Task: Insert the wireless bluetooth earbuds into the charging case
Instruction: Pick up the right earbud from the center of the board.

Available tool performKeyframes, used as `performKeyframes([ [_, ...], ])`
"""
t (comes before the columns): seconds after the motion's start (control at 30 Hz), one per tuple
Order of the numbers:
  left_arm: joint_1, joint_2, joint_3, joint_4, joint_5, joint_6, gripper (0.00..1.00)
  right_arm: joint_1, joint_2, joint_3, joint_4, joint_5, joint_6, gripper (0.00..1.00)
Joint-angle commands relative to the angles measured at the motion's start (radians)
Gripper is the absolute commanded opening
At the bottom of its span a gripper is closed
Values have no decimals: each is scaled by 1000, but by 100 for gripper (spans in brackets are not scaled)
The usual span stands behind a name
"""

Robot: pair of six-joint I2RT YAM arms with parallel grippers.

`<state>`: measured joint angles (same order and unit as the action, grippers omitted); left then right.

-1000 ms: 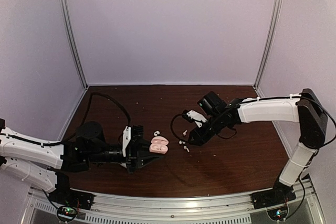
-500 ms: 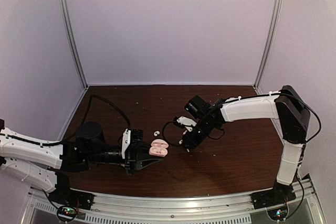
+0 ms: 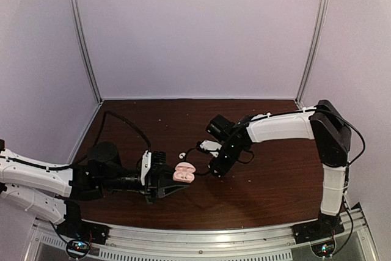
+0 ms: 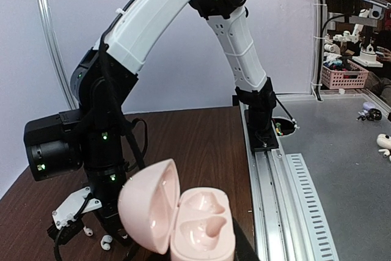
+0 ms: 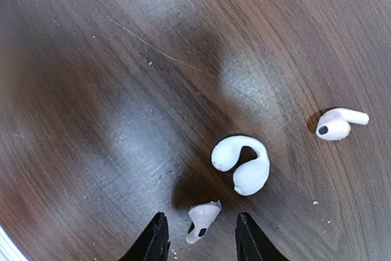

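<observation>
Between parted right fingers (image 5: 247, 239) lies one earbud (image 5: 201, 221) of three white pieces (image 5: 241, 163); left fingers (image 3: 166, 183) clamp one case (image 3: 184, 172).

You have a dark wood table (image 3: 275, 191) enclosed by pale lilac walls (image 3: 195, 29); a ribbed metal rail (image 4: 305, 203) runs along its near edge, and on a grey bench (image 4: 354, 169) sits a pink basket (image 4: 345, 76).

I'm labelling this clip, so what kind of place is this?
Probably a robotics lab test booth: a left arm and right arm bolted to a metal rail at the edge of a wooden table, closed in by plain panels on metal posts. Beyond lies a grey bench with a pink basket.
</observation>
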<state>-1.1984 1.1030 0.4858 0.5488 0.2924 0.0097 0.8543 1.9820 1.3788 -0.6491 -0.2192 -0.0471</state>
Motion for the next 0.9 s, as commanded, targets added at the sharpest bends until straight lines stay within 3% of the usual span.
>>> performKeyframes([
  [0.0, 5, -17, -3, 18, 10, 15, 0, 14, 36, 53, -46, 45, -11, 38],
  [0.5, 5, -11, -1, 20, -3, 19, 0, 23, 50, 72, -84, 51, -5, 19],
  [0.87, 5, -34, -6, 9, -4, 16, 0, 84, -55, -20, -125, 48, 39, 17],
])
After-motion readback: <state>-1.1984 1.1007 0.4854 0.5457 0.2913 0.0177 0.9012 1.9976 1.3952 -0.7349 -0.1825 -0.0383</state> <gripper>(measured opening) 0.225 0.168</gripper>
